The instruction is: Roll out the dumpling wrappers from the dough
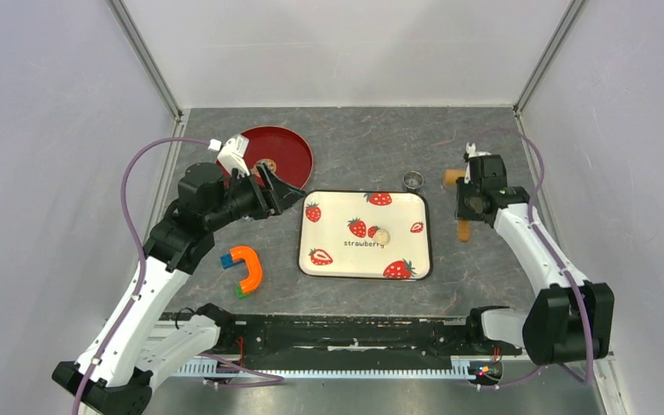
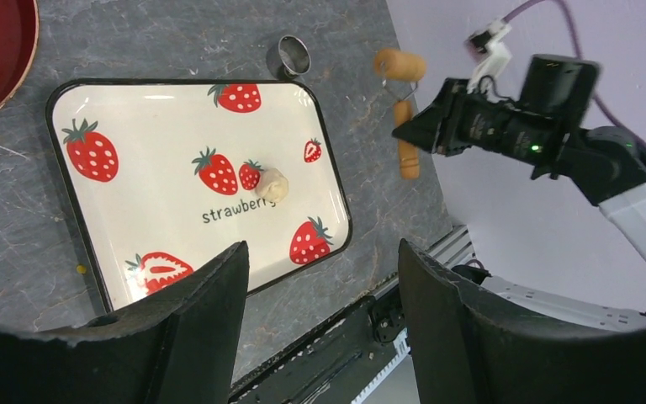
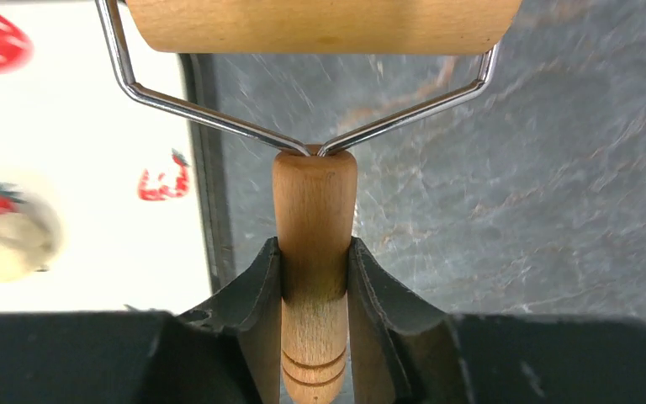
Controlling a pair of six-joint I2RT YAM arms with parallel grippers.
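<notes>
While the right hand [image 3: 315, 269] clamps the roller [image 3: 315, 194] by its handle and the left hand [image 2: 321, 257] gapes empty, the dough [image 1: 381, 235] at mid-frame looks soft and sticky; press it centrally.

arms [image 1: 130, 311]: white links, black joints | cables [image 1: 124, 190]: purple | pincer fingers [image 2: 193, 328]: matte black

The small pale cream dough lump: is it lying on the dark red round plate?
No, the cream dough lump sits on the white strawberry-printed tray, apart from the red plate.

Matt wood roller [image 3: 315, 215]; glossy tray [image 1: 333, 226]; metal ring [image 2: 299, 64].
</notes>
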